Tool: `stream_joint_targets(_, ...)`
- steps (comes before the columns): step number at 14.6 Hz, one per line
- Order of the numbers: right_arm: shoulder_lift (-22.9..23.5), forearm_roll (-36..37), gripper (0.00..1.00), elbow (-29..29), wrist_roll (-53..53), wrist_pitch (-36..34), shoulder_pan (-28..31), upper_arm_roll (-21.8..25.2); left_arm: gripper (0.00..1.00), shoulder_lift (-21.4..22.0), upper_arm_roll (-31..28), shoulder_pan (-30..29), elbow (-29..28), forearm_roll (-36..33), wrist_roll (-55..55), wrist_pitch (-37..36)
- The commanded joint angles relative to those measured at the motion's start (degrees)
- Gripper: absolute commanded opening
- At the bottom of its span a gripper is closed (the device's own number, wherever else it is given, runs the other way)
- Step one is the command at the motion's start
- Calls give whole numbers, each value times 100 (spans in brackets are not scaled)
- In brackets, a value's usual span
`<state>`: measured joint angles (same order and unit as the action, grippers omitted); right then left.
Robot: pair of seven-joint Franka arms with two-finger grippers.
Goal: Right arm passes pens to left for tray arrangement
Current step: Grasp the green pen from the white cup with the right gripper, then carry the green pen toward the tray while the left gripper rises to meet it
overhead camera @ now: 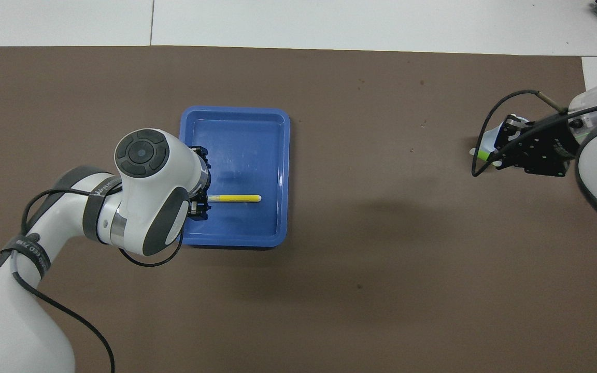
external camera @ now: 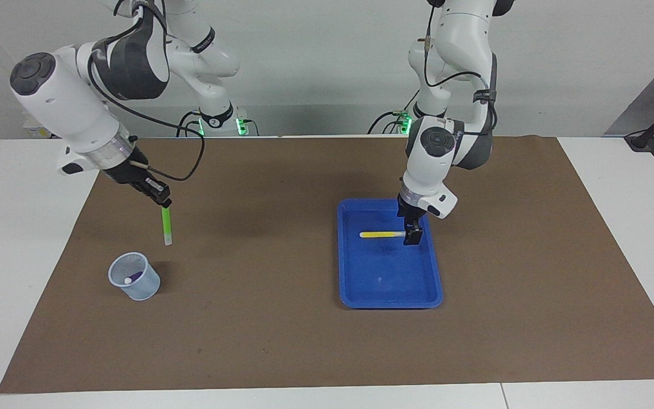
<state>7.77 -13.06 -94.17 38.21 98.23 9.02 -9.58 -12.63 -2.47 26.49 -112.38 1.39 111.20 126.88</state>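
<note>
A translucent cup (external camera: 134,276) stands on brown mat (external camera: 281,341).

Three pens before me: one yellow pen (external camera: 380,234) in my one tray (external camera: 361,289), one green pen (external camera: 166,224) above my one cup (external camera: 134,277), one purple pen (external camera: 133,278) inside it.

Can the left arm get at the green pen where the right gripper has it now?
Probably not yet: the right gripper holds the green pen up near the cup, while the left gripper is above the tray.
</note>
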Motion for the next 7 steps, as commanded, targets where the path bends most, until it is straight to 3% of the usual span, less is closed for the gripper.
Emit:
stream_joint_targets(1,40,-696,0,110,800,-216,-40,-35,100,33,-8,13,383,-95,7,-470)
stream_joint_targets(7,49,-2453,0,-4,2005,-330,-155,-35,100,33,167,154,682,-16,68,-480)
